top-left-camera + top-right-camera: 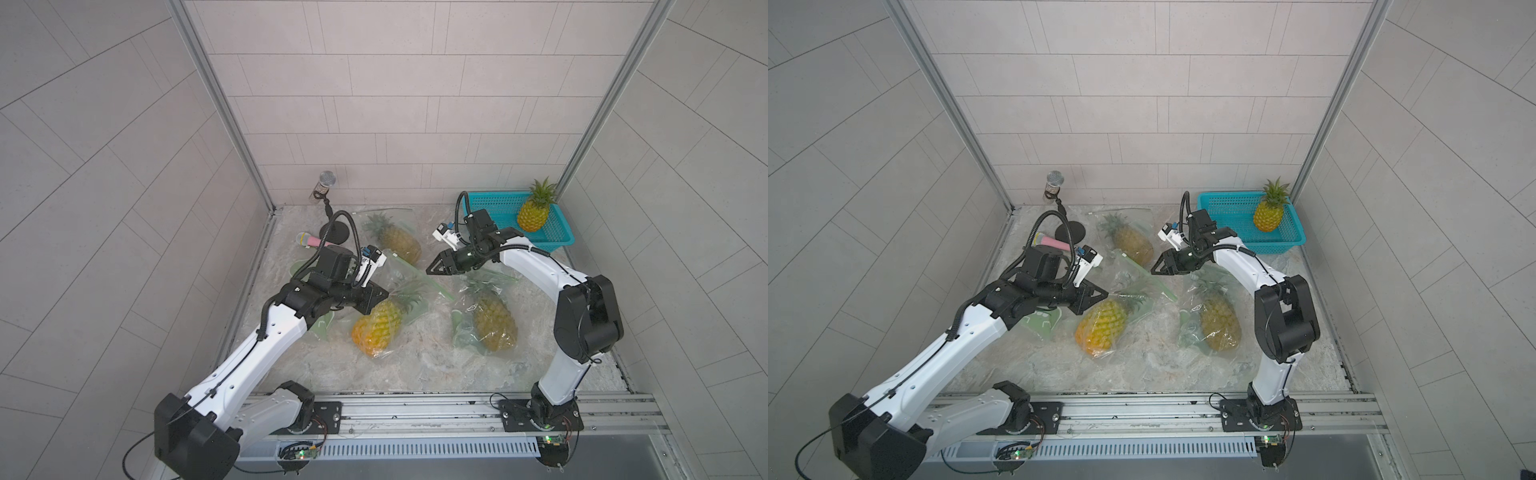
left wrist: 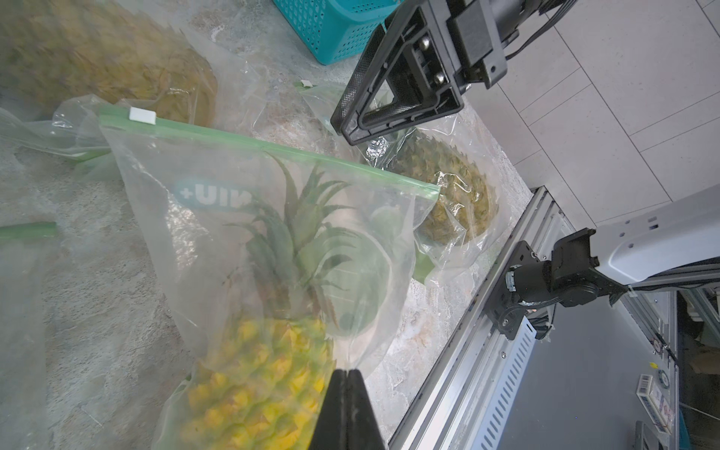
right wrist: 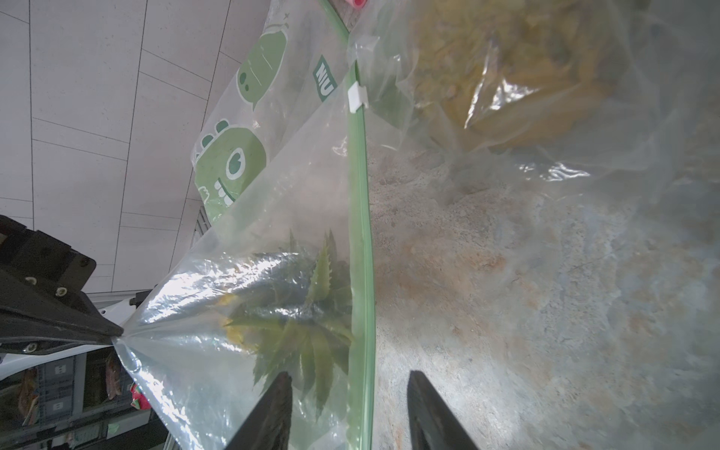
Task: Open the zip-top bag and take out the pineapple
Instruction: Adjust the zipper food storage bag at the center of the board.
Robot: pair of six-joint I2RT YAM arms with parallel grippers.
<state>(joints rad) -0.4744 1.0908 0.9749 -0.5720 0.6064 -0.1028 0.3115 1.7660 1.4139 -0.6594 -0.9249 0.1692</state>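
plastic bag point(image 2: 187, 249) holding the pineapple point(image 2: 257, 374) rests on the table point(image 1: 415, 365); left fingers point(image 2: 346, 393) are pinched shut on its film, right fingers point(image 3: 272, 405) stand open astride the green zip point(image 3: 360, 233), white slider point(image 3: 357, 95) farther along.

**Three bagged fruits on the table, a basket in the far right corner**

On the table point(image 1: 415, 370), the zip-top bag point(image 1: 415, 303) lies in the middle with its pineapple point(image 1: 378, 330) inside. A second bag point(image 1: 399, 245) lies behind it and a third bag point(image 1: 492, 324) to its right, each with a fruit inside. The basket point(image 1: 498, 203) sits in the far right corner, a loose pineapple point(image 1: 534, 216) in it. A microphone stand point(image 1: 336, 232) is at the far left, with a microphone point(image 1: 309, 240) lying beside its base. The left tool point(image 1: 384, 294) meets the middle bag from the left. The right tool point(image 1: 430, 271) hangs over that bag's zip edge.
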